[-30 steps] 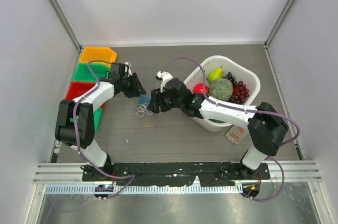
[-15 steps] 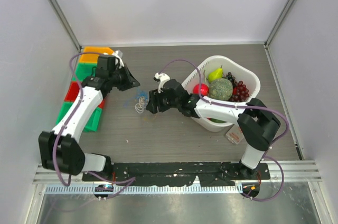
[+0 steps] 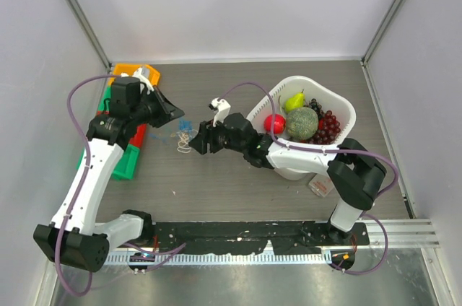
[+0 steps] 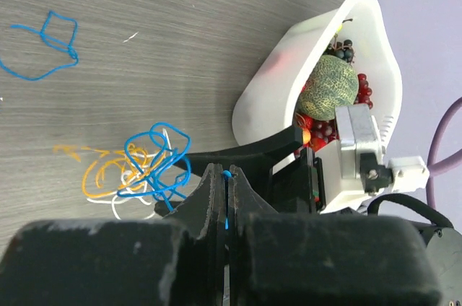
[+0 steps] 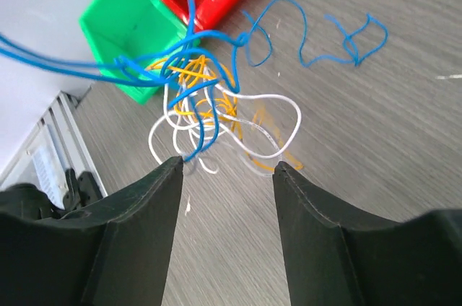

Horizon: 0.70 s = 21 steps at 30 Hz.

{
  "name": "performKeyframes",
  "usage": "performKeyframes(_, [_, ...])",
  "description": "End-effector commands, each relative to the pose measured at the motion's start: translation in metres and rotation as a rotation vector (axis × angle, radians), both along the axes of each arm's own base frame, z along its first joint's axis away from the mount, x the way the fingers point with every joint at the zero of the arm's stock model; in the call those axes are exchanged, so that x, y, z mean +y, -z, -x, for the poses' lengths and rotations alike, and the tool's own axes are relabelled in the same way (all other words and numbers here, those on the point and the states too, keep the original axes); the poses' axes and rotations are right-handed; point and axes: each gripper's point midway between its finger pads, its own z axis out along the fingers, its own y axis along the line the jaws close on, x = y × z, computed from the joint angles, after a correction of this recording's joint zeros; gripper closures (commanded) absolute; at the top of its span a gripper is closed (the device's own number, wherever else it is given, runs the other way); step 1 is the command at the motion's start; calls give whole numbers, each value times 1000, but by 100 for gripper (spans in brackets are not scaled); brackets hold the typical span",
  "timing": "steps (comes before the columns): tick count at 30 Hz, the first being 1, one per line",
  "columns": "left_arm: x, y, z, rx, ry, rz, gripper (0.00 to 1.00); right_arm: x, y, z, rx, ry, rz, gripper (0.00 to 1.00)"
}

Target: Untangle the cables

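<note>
Untangling is barely begun: the thin blue, orange and white cables [image 4: 144, 165] hang knotted over the grey wood-grain table [image 4: 216, 32], left gripper [image 4: 225, 176] pinched shut on one blue strand [image 4: 227, 208], right gripper [image 5: 227, 169] gaping alongside.

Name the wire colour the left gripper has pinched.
The thin blue wire: it runs into the shut left gripper; the orange wire and white wire lie unheld in the clump.
</note>
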Motion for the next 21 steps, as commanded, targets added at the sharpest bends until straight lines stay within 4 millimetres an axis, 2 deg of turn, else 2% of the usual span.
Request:
performKeyframes(1, [-1, -39, 10, -72, -12, 53, 100, 4, -61, -17, -80, 82, -190, 43])
performKeyframes(3, [-2, -45, 13, -84, -9, 72, 100, 9, -68, -14, -73, 67, -233, 44])
performKeyframes(5, [-5, -53, 16, -92, 4, 95, 100, 10, -68, -16, -58, 83, -245, 56])
performKeyframes(6, [-7, -58, 17, -101, 13, 107, 100, 9, -68, -21, -57, 111, -238, 65])
performKeyframes(7, [-8, -63, 18, -113, 16, 118, 100, 4, -55, -29, -44, 161, -189, 69])
performKeyframes(8, [-10, -70, 19, -128, 28, 132, 100, -1, -52, -37, -49, 212, -171, 82])
performKeyframes(9, [-12, -77, 20, -149, 41, 146, 100, -7, -40, -42, -59, 247, -118, 93])
performKeyframes(10, [-13, -85, 22, -167, 44, 155, 100, -13, -26, -44, -65, 263, -55, 98])
performKeyframes(11, [-12, -92, 23, -184, 42, 157, 100, -21, -23, -53, -80, 318, -22, 99])
performKeyframes(12, [-11, -97, 25, -200, 37, 155, 100, -30, -9, -54, -79, 336, 51, 99])
performKeyframes(14, [-7, -104, 24, -227, 19, 146, 100, -51, 4, -62, -105, 417, 158, 100])
performKeyframes(16, [-4, -102, 20, -231, -2, 134, 100, -67, 7, -64, -129, 455, 219, 99])
performKeyframes(19, [-8, -80, 11, -182, 1, 144, 100, -75, -5, -61, -161, 439, 256, 98])
performKeyframes(21, [-22, -52, 3, -109, 44, 173, 100, -81, -17, -57, -173, 425, 282, 83])
